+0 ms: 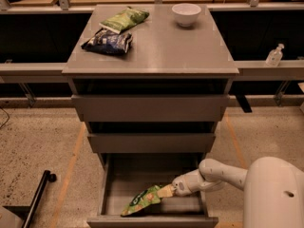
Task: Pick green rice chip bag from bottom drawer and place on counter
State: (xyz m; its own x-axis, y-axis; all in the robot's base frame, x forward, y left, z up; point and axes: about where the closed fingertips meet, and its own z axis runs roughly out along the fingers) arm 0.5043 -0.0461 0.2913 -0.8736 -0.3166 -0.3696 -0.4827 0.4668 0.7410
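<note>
The green rice chip bag (pixel 144 200) lies in the open bottom drawer (pixel 151 219), near its front, tilted with its right end raised. My gripper (pixel 170 190) reaches into the drawer from the right and is at the bag's upper right corner, touching it. The white arm (pixel 223 173) runs back to my body at the lower right. The counter (pixel 161 46) is the grey top of the cabinet, above the two closed upper drawers.
On the counter lie a paler green bag (pixel 124 19), a dark blue bag (pixel 108 42) and a white bowl (pixel 186 14). A clear bottle (pixel 275 55) stands on the ledge at the right. A black pole (pixel 37 197) lies on the floor at the left.
</note>
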